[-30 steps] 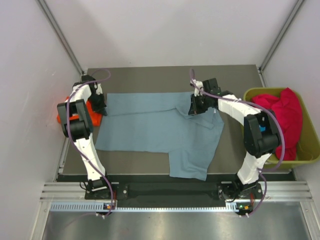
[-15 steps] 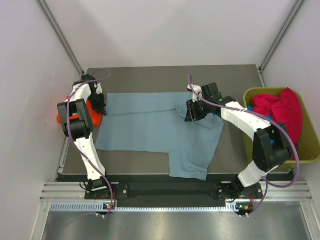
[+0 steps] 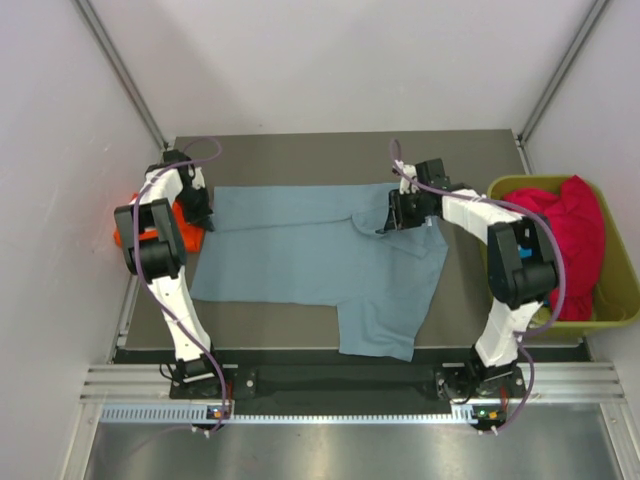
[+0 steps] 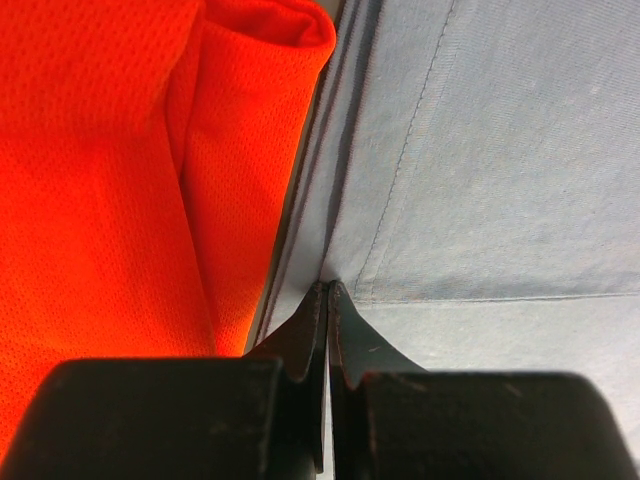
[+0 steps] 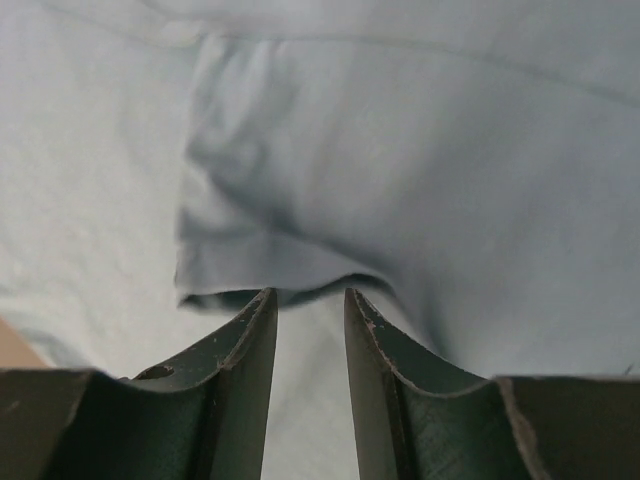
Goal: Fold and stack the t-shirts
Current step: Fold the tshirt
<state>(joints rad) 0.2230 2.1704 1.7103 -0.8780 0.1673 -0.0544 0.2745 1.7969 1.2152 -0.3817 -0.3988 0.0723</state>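
A grey-blue t-shirt (image 3: 300, 250) lies spread flat across the table, one part hanging toward the near edge. My left gripper (image 3: 200, 212) is at its far left corner with its jaws pressed together, and the shirt's corner (image 4: 480, 150) runs into the tips (image 4: 328, 285). Beside it lies a bright orange-red t-shirt (image 4: 100, 150), on the table's left edge (image 3: 122, 236). My right gripper (image 3: 388, 222) stands open just over the grey-blue shirt's right part, its tips (image 5: 308, 292) at a turned-over cloth edge (image 5: 270, 260), with nothing pinched. A crimson-pink t-shirt (image 3: 570, 230) is heaped in the bin.
An olive-green plastic bin (image 3: 625, 300) stands off the table's right side. White walls with slanted metal posts close in the left, right and back. A dark strip of table (image 3: 300, 150) shows behind the shirt.
My right gripper has gone from shut to open and let the cloth go; it swung slightly left, then back right. The left gripper has not moved.
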